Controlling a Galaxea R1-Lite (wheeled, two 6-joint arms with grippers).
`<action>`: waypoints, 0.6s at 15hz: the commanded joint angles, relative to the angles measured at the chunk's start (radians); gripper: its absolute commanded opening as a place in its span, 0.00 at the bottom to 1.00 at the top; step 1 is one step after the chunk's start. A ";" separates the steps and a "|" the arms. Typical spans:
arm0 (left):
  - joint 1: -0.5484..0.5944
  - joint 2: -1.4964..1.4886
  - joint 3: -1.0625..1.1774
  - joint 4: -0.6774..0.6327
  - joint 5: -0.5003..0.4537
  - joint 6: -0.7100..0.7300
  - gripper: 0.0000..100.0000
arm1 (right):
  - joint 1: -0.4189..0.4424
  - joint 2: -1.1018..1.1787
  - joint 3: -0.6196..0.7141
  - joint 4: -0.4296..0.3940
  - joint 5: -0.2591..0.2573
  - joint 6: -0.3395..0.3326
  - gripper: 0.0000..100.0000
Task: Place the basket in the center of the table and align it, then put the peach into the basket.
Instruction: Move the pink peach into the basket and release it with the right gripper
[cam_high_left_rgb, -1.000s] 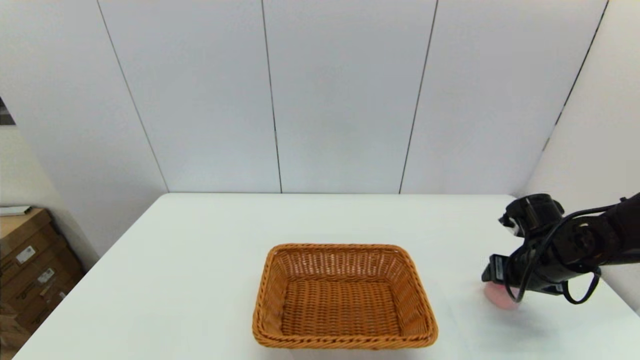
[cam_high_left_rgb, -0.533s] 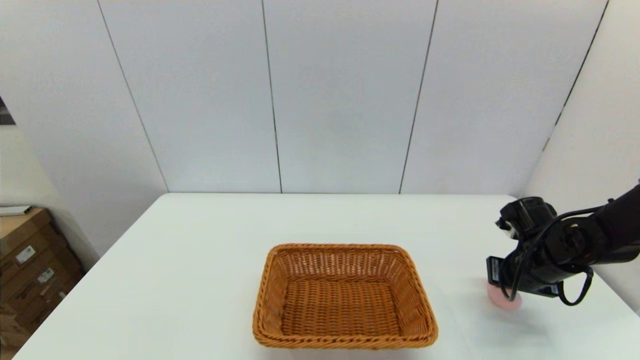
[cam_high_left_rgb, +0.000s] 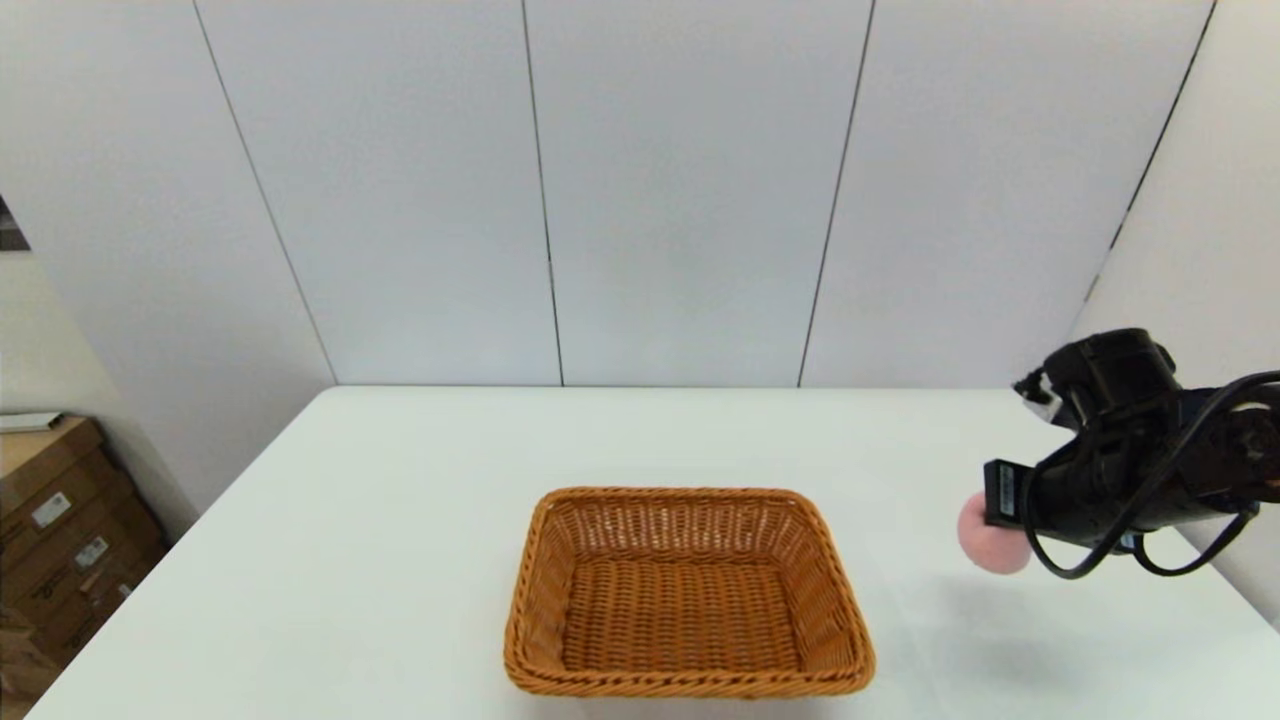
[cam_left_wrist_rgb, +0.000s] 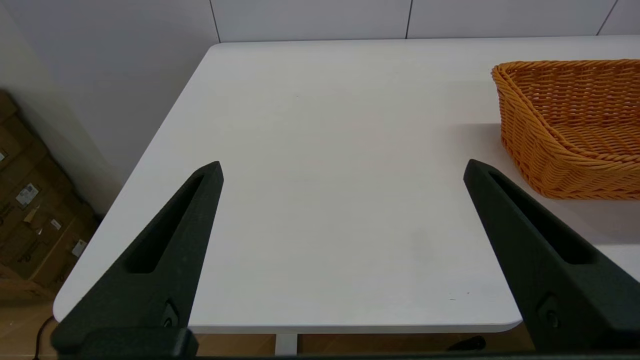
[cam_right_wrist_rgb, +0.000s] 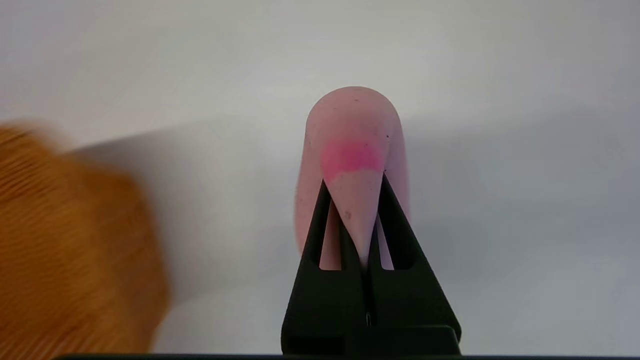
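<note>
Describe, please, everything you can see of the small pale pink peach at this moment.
The small pale pink rounded peach has a darker pink-red blotch and a few tiny dark specks on its matte skin. The right gripper is shut on it, its black fingers pinching the soft body into a wedge. It hangs above the white table, to the right of the orange-brown woven wicker basket, touching neither.
</note>
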 joint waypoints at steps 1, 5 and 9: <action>0.000 0.000 0.000 0.001 0.000 0.000 1.00 | 0.201 -0.158 -0.156 0.163 0.009 0.047 0.00; 0.000 0.000 0.000 0.001 0.006 0.000 1.00 | 0.410 -0.075 -0.225 0.200 -0.001 0.088 0.00; 0.000 0.000 0.000 0.001 0.006 0.000 1.00 | 0.493 0.078 -0.272 0.190 -0.001 0.087 0.00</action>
